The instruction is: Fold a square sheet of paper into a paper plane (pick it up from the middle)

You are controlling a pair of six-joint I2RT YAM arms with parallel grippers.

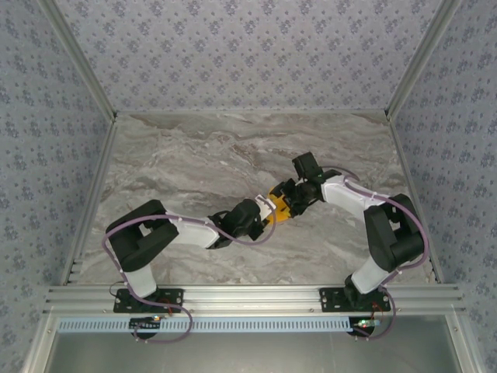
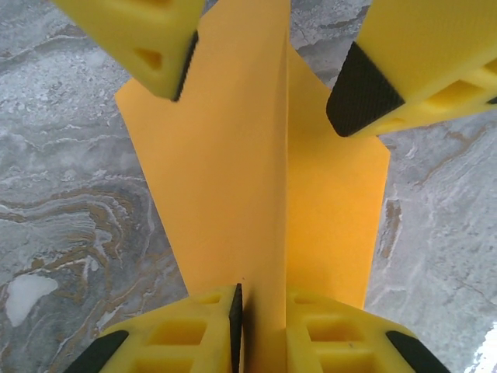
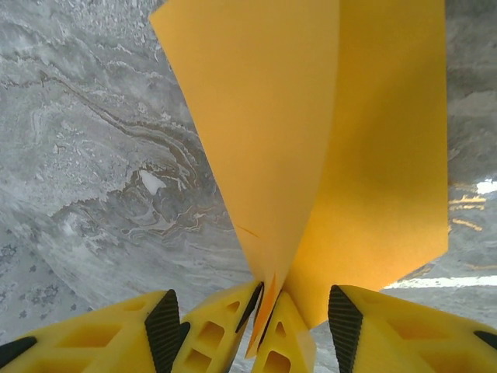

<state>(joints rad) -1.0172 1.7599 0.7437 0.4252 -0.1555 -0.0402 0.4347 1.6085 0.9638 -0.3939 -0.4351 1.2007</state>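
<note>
paper: square sheet of paper (image 2: pixel 225 179) tented along a centre ridge, mid marble table (image 2: pixel 62 194) | left gripper (image 2: pixel 260 315): pinching that ridge | right gripper (image 3: pixel 252 305): fingers spread astride it, not gripping | handling: looks feather-light, floppy, easily creased; best held gently at the ridge

Orange paper (image 3: pixel 311 140) pinched by left gripper (image 3: pixel 265 301); right gripper (image 3: pixel 252 317) spread.

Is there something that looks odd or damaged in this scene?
Only the square sheet of paper: it does not lie flat but is tented into a raised ridge, pinched along the middle by the left gripper, while the right gripper stands open around that ridge. I see no tear and no spill.
</note>
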